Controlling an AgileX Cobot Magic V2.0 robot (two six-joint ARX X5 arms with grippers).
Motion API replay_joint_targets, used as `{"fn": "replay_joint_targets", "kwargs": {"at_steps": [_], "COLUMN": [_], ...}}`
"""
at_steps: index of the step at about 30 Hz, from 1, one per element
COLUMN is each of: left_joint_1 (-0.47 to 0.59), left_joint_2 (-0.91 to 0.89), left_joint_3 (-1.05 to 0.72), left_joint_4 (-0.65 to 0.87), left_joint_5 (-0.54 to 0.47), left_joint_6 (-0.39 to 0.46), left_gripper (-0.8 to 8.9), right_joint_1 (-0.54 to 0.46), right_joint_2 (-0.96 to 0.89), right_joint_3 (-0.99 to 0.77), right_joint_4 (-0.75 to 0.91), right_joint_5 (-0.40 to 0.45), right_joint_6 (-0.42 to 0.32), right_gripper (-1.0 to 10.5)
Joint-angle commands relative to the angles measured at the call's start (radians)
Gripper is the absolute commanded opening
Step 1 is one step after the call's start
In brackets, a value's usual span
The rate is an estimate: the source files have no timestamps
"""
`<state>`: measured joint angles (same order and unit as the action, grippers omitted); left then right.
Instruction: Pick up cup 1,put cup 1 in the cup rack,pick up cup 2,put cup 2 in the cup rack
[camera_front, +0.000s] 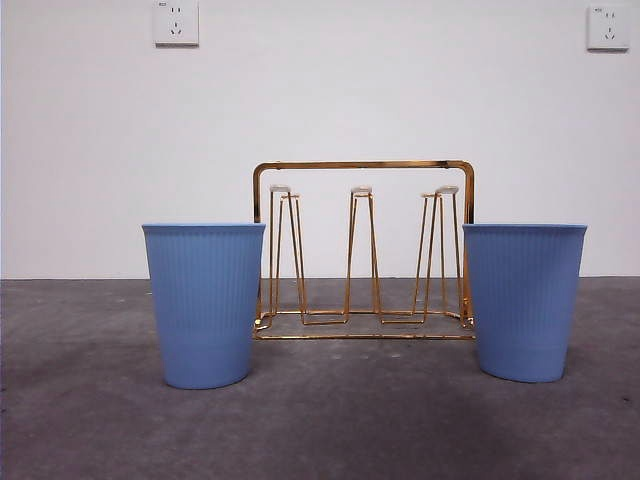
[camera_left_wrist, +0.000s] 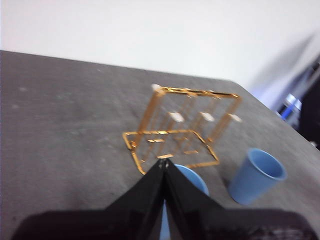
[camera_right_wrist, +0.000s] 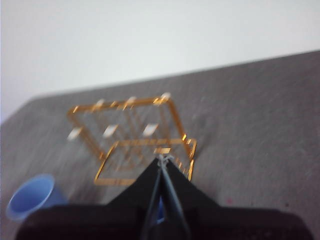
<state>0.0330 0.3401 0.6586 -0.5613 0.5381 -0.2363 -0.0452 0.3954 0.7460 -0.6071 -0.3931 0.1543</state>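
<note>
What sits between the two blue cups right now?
The cup rack, set slightly behind the left cup and the right cup. The front view shows this; no hand is in the gap.

two blue cups (camera_front: 204, 305) (camera_front: 523, 301), one gold wire cup rack (camera_front: 363, 255), two wall sockets (camera_front: 176, 22) (camera_front: 608, 27)

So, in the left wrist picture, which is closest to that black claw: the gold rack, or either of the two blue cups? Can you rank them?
1. The blue cup partly hidden right behind the left claw, whose jaws are shut.
2. The gold cup rack, just beyond the tips.
3. The other blue cup, standing off to the side, apart from the rack.
</note>
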Motion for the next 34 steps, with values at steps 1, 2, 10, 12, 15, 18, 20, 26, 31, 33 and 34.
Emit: {"fn": "replay_joint_targets", "kwargs": {"at_steps": [1, 2, 10, 12, 15, 18, 20, 26, 31, 33, 34], "left_joint_1": [0.003, 0.003, -0.048, -0.072, -0.100, -0.114, -0.119, -0.127, -0.138, -0.150, -0.156], "left_joint_2": [0.055, 0.080, 0.230, 0.257, 0.281, 0.294, 0.304, 0.332, 0.346, 0.352, 0.354], "left_joint_3": [0.098, 0.137, 0.374, 0.407, 0.427, 0.428, 0.428, 0.430, 0.430, 0.430, 0.430], "left_joint_4": [-0.081, -0.114, -0.314, -0.341, -0.353, -0.357, -0.359, -0.357, -0.356, -0.352, -0.349], "left_joint_5": [0.039, 0.053, 0.208, 0.230, 0.229, 0.229, 0.228, 0.229, 0.229, 0.229, 0.229], "left_joint_6": [0.076, 0.090, 0.182, 0.200, 0.208, 0.213, 0.216, 0.213, 0.184, 0.184, 0.184], "left_gripper": [-0.07, -0.07, -0.07, -0.07, -0.07, -0.07, -0.07, 0.12, 5.98, 7.49, 7.52], "right_joint_1": [0.008, 0.011, 0.014, 0.014, 0.014, 0.014, 0.014, 0.014, 0.014, 0.014, 0.014], "right_joint_2": [0.068, 0.097, 0.283, 0.309, 0.323, 0.329, 0.333, 0.346, 0.366, 0.377, 0.383], "right_joint_3": [0.116, 0.159, 0.442, 0.486, 0.525, 0.545, 0.549, 0.551, 0.552, 0.553, 0.553], "right_joint_4": [-0.112, -0.158, -0.525, -0.562, -0.578, -0.581, -0.582, -0.576, -0.568, -0.568, -0.570], "right_joint_5": [-0.024, -0.036, -0.196, -0.215, -0.215, -0.213, -0.212, -0.209, -0.208, -0.209, -0.209], "right_joint_6": [-0.113, -0.124, -0.250, -0.265, -0.267, -0.267, -0.267, -0.267, -0.262, -0.259, -0.260], "right_gripper": [-0.1, -0.1, -0.1, -0.1, -0.1, -0.1, -0.1, 0.2, 4.4, 5.8, 5.9]}}
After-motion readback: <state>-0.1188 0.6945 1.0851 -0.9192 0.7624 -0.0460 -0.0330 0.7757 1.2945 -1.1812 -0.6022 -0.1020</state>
